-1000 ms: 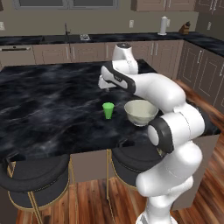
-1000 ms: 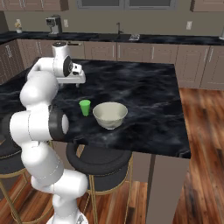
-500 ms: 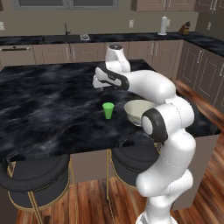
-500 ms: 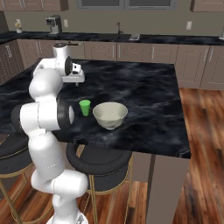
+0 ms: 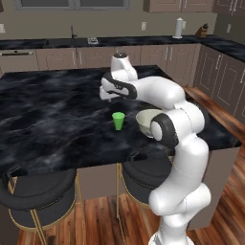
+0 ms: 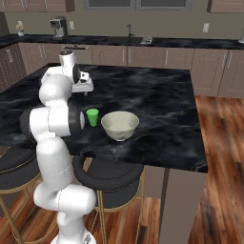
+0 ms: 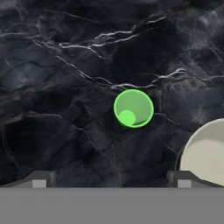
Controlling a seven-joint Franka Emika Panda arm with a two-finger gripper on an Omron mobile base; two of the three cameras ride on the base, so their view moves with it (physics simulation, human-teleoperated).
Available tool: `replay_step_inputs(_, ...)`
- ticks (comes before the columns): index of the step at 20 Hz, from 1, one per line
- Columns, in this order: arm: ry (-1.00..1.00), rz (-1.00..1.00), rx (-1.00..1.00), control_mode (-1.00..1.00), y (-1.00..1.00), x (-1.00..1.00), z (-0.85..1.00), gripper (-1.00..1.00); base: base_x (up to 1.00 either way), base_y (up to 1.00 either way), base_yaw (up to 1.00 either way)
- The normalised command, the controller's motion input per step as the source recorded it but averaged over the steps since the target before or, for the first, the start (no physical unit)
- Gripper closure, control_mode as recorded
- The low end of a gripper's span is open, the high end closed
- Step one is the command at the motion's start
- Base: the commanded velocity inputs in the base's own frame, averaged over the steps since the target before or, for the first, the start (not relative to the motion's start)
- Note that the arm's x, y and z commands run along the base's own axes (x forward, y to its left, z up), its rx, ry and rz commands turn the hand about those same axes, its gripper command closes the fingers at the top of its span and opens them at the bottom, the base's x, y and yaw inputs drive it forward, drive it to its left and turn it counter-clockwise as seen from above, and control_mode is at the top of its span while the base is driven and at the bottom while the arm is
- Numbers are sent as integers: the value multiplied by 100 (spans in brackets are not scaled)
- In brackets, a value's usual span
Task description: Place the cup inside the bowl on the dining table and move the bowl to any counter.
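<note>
Swinging over the surface [image 5: 57, 119], the arm has brought its pincer [image 7: 109, 179], fingers spread wide and empty, above the upright cup [image 7: 133, 108], just beside the bowl [image 6: 120, 125]

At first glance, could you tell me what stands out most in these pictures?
The bright green cup stands upright on the black marble dining table, beside the cream bowl and apart from it. The gripper hangs open above the cup, looking straight down into it.
</note>
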Motion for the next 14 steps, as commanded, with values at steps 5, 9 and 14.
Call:
replay_step_inputs(5, 0, 0, -1, -100, 0, 23, -32, -100, 0, 0, 0)
replay_step_inputs(9, 0, 0, 0, -100, 0, 26, -33, -100, 0, 0, 0)
replay_step_inputs(14, 0, 0, 0, -100, 0, 30, -34, -100, 0, 0, 0)
